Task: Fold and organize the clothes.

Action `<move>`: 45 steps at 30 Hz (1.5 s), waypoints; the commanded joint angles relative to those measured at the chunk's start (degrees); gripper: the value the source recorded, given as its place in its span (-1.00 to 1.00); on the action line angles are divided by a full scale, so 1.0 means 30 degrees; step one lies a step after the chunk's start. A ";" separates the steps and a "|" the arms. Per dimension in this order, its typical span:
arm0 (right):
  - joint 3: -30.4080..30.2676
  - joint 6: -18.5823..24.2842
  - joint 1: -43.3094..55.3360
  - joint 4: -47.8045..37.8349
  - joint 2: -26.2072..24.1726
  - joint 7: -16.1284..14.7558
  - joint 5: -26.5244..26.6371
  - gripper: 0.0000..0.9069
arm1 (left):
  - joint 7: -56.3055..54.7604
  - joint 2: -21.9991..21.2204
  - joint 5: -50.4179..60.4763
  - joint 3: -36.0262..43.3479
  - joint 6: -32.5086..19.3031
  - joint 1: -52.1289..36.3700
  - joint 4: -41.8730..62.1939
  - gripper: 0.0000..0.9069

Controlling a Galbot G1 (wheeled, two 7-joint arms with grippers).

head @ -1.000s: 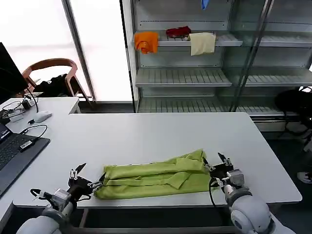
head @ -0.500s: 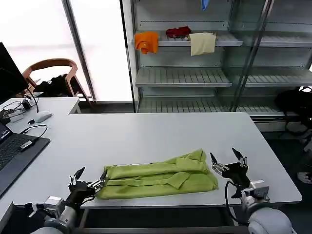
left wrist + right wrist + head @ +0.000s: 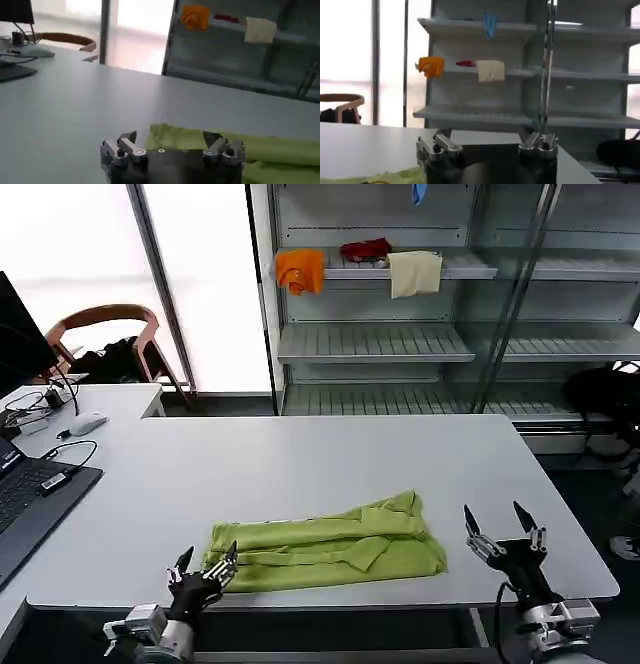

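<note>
- A lime yellow-green T-shirt (image 3: 330, 546) lies folded into a long band on the white surface (image 3: 300, 464), near the front edge, at about 6 o'clock in the head view.
- The band runs from 9 o'clock to 3 o'clock, with a bunched fold rising at its 2 o'clock corner.
- The left gripper (image 3: 205, 569) sits at the shirt's 8 o'clock end, right at the fabric edge; its fingers are spread and pinch nothing. In the left wrist view, the left gripper (image 3: 172, 145) has green cloth just beyond its spread fingers.
- The right gripper (image 3: 503, 532) hangs off the shirt's 3 o'clock end, apart from the cloth, fingers spread wide and empty.
- At 12 o'clock, a shelf unit (image 3: 400, 334) holds an orange cloth (image 3: 300, 269), a red cloth (image 3: 366, 249) and a cream cloth (image 3: 415, 272).
- At 9 o'clock lie a laptop (image 3: 30, 499) and a mouse (image 3: 86, 422).
</note>
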 commanded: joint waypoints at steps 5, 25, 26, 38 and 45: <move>0.0492 0.1192 -0.1030 0.0091 0.0468 -0.0201 -0.0219 1.00 | -0.1300 -0.1618 -0.0066 0.1442 -0.0974 -0.0937 0.2271 -0.96; 0.0219 0.1240 -0.0935 -0.0048 0.0605 -0.0232 -0.0198 1.00 | -0.2955 -0.1483 0.0221 0.1954 -0.0718 -0.2685 0.2522 -1.00; 0.0212 0.1239 -0.0902 -0.0045 0.0611 -0.0239 -0.0195 1.00 | -0.3075 -0.1416 0.0175 0.1802 -0.0560 -0.2874 0.2240 -1.00; -0.0059 0.1040 -0.0593 0.0041 0.0648 -0.0316 -0.0221 1.00 | -0.3210 0.0846 -0.3108 -0.2826 0.1484 -0.2883 -0.0912 -1.00; -0.0271 0.0732 -0.0181 0.0197 0.0580 -0.0326 -0.0233 1.00 | -0.2820 0.3979 -0.4902 -0.6336 0.1760 -0.2596 -0.0027 -1.00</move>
